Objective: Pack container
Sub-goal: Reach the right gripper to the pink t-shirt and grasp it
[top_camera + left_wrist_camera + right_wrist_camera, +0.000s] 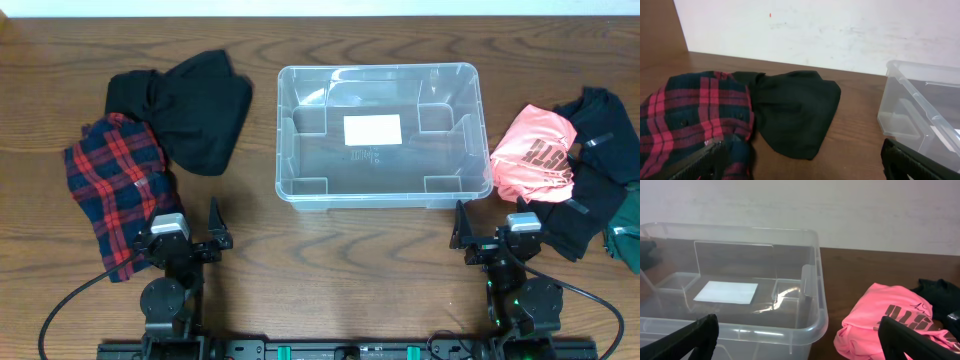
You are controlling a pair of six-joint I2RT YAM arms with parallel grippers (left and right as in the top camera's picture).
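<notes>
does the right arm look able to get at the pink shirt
Probably yes: the pink shirt lies just ahead of the open right gripper, with nothing on top of it and the container off to the side.

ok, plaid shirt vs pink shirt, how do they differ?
The plaid shirt is red-and-dark checked and lies left of the container; the pink shirt is plain with dark lettering and lies right of it. The plaid one sprawls longer; the pink one is bunched compact. Both are crumpled, outside the container.
</notes>
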